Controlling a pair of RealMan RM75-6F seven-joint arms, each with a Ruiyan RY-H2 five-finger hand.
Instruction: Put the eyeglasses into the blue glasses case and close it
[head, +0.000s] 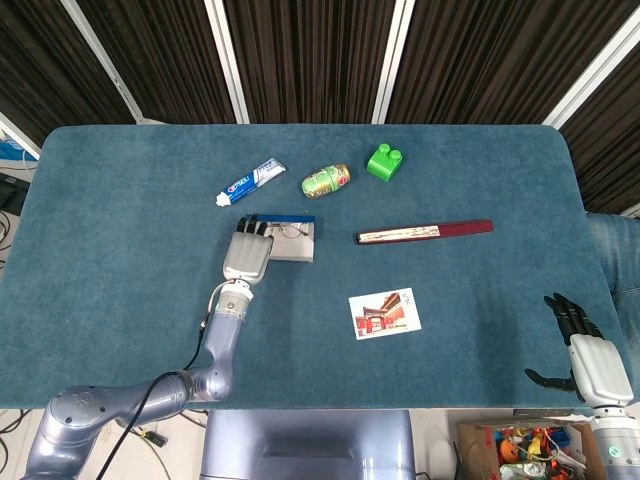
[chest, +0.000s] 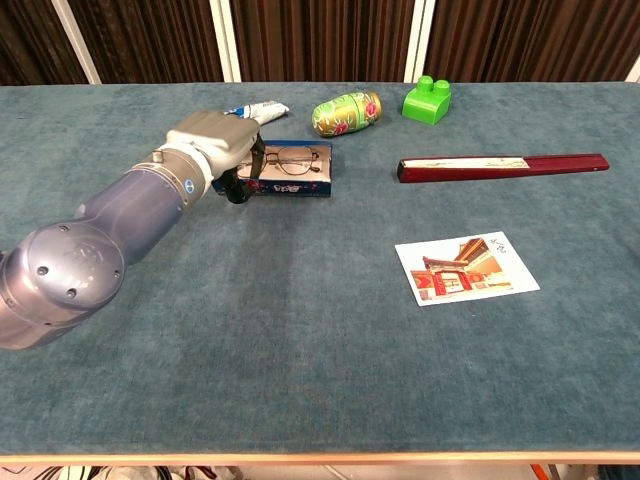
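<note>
Eyeglasses (chest: 292, 158) lying in blue case (chest: 300, 185), lid not closed yet.
Left hand (chest: 215, 140) at case's left end, fingers curled down, can't tell if gripping anything. Right hand (head: 585, 355) near table's right edge, fingers apart, holding nothing. Risk: a careless nudge cd slide case or pop glasses out, w/ frames catching lid.

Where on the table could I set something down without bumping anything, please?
The near strip in front of the postcard is bare, as is the far right past the folded fan. It is crowded around the glasses case, toothpaste and left hand.
</note>
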